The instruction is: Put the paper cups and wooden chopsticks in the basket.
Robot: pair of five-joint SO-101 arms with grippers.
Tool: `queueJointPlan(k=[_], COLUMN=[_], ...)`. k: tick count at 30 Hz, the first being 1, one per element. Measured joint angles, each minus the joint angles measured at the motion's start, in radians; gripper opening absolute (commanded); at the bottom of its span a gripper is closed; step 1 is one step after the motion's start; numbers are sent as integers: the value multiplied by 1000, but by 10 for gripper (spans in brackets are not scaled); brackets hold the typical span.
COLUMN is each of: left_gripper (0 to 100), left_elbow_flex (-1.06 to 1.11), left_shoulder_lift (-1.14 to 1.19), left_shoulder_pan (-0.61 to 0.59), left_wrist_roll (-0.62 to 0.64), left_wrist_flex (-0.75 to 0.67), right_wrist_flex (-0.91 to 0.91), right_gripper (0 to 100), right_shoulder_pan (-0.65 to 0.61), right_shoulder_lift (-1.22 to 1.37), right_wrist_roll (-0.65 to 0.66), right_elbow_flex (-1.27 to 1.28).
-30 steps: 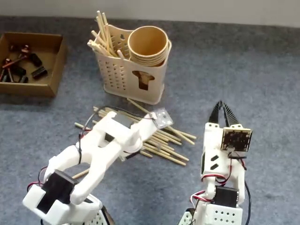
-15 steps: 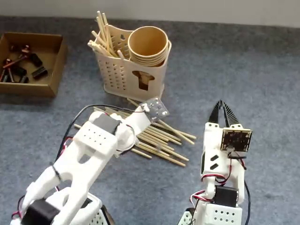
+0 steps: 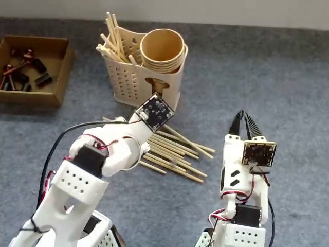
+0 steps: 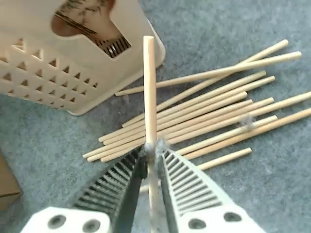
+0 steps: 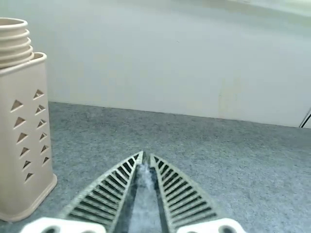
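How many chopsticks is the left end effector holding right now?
1: a single wooden chopstick pinched in the left end effector, pointing toward the basket above the loose pile on the carpet. None seems hidden behind it.

Matt bare-wood chopsticks are lying on the bench's rough, fuzzy grey cloth; the basket is showing smooth plastic.

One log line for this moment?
left gripper shut on chopstick; right gripper shut, empty; paper cups in basket; chopstick pile on carpet
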Motion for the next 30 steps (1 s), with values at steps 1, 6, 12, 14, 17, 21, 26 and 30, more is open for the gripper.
queueJointPlan(k=[1,6,12,14,17,21,26,30], left_gripper=[5,5,5,5,5,5,5,5], left_elbow_flex=[-2,-54,-71,-71,-71,-71,-71,-71], left_shoulder_lift=[-23,-115,-193,-218,-249,-265,-267,-265], left_shoulder_pan=[-11,-87,-117,-117,-117,-117,-117,-152], left_wrist_roll=[15,110,221,244,259,259,259,259], left_wrist_flex=[-11,-83,-187,-227,-295,-402,-565,-695], right_wrist_flex=[0,0,0,0,0,0,0,0], right_gripper=[7,7,7,7,7,7,7,7], right_shoulder_pan=[0,0,0,0,0,-25,-40,-40], right_shoulder_lift=[0,0,0,0,0,0,0,0], right_wrist_roll=[0,0,0,0,0,0,0,0], right_elbow_flex=[0,0,0,0,0,0,0,0])
